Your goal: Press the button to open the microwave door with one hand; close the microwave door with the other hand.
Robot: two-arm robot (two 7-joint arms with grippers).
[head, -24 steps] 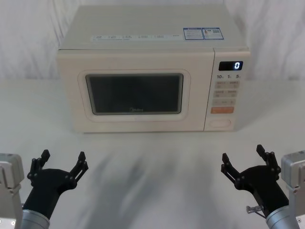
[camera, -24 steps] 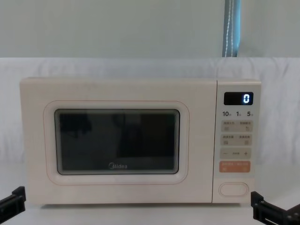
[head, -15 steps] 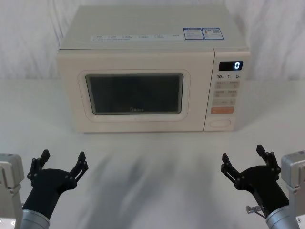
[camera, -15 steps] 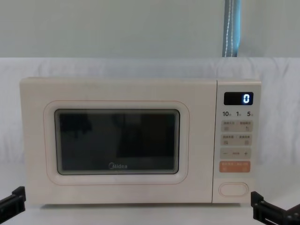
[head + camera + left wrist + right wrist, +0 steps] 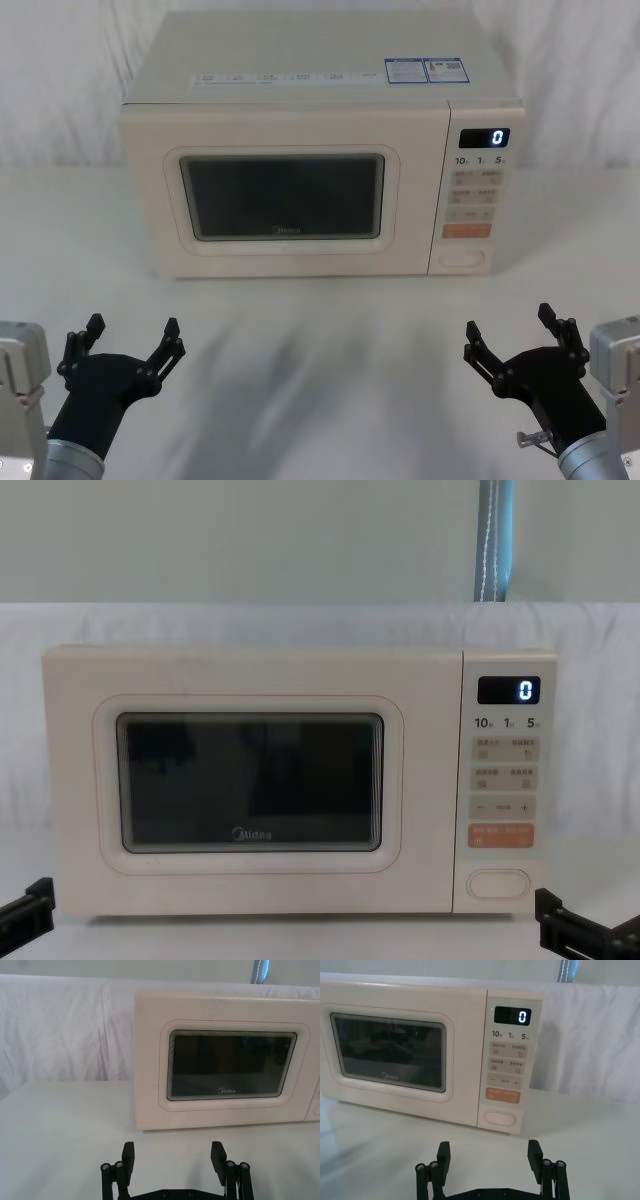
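A cream microwave stands at the back of the white table, its door (image 5: 285, 195) (image 5: 250, 785) (image 5: 225, 1070) (image 5: 395, 1055) shut, with a dark window and a grey Midea logo. At the bottom of the keypad panel sits the wide plain cream button (image 5: 463, 258) (image 5: 497, 883) (image 5: 500, 1118), under an orange key. My left gripper (image 5: 128, 338) (image 5: 173, 1157) hovers open near the table's front left, well short of the door. My right gripper (image 5: 515, 328) (image 5: 489, 1156) hovers open at the front right, in line with the keypad and apart from it. Both are empty.
The display (image 5: 484, 138) reads 0. White cloth (image 5: 60, 80) drapes the wall behind the microwave. Bare white tabletop (image 5: 320, 340) stretches between the microwave and both grippers.
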